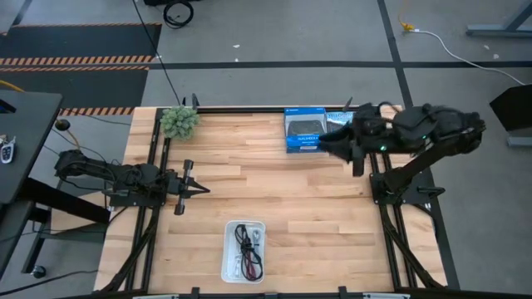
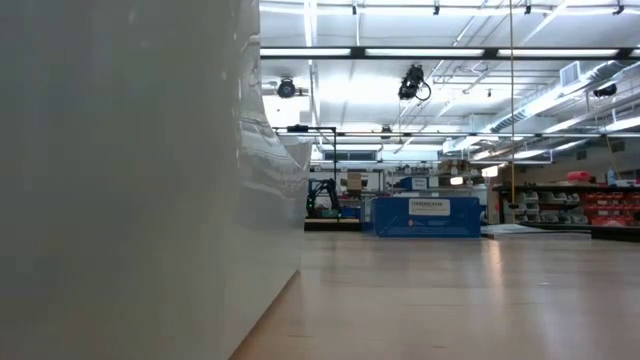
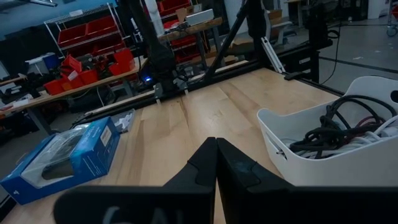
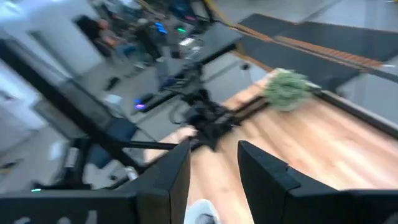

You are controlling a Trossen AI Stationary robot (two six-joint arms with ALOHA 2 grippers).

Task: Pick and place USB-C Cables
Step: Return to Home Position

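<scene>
A pale wooden table (image 1: 316, 199) on a grey workshop floor, with shelves of red bins in the room behind. Near the front edge sits the white tray (image 1: 226, 249), and the USB-C cables (image 1: 247, 247) are all in it, piled in a loose tangle. Dark red and black strands show plainly, with paler ones among them. None of them lies on the bare wood.

The left wrist view shows the same: cables (image 3: 339, 127) heaped inside the tray's wall (image 3: 311, 171), a black loop rising just above the rim.

The left gripper (image 1: 199, 188) sits low at the left side of the table, pointing across it, well apart from the tray. Its fingers (image 3: 239, 171) are pressed together tip to tip, with nothing between them.

The right gripper (image 1: 331, 139) is up over the back right of the table, above the blue-and-black product box (image 1: 305, 130). Its own camera shows its fingers (image 4: 264, 171) parted with a clear gap, gripping nothing, the table far below.

In the back left corner is the green fuzzy plant (image 1: 179, 121). From table height, the tray's white wall (image 2: 130, 180) fills the left half of the view.
</scene>
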